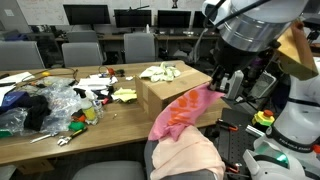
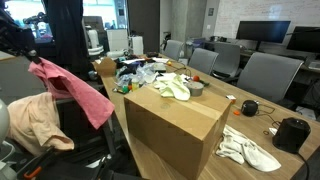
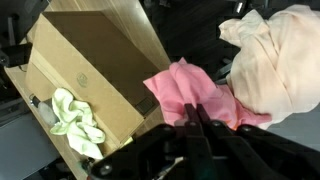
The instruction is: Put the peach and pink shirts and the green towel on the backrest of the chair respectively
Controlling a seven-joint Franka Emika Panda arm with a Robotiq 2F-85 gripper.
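My gripper (image 3: 197, 116) is pinched shut on the crumpled pink fabric shirt (image 3: 188, 88), fingers closed tight on one bunched edge. The shirt hangs off me in the air, draping down past the corner of the big brown cardboard box (image 1: 165, 97). It sags just beside the box edge in an exterior view (image 2: 78, 92). The peach fabric shirt (image 1: 186, 156) is below and beside the pink one, heaped over the backrest of the grey office chair (image 2: 6, 120). The pale green crumpled towel (image 1: 160, 72) lies on top of the box, well apart from me. The box sits on a cluttered wooden table (image 1: 100, 128). A white rag (image 2: 249, 150) lies by the box.
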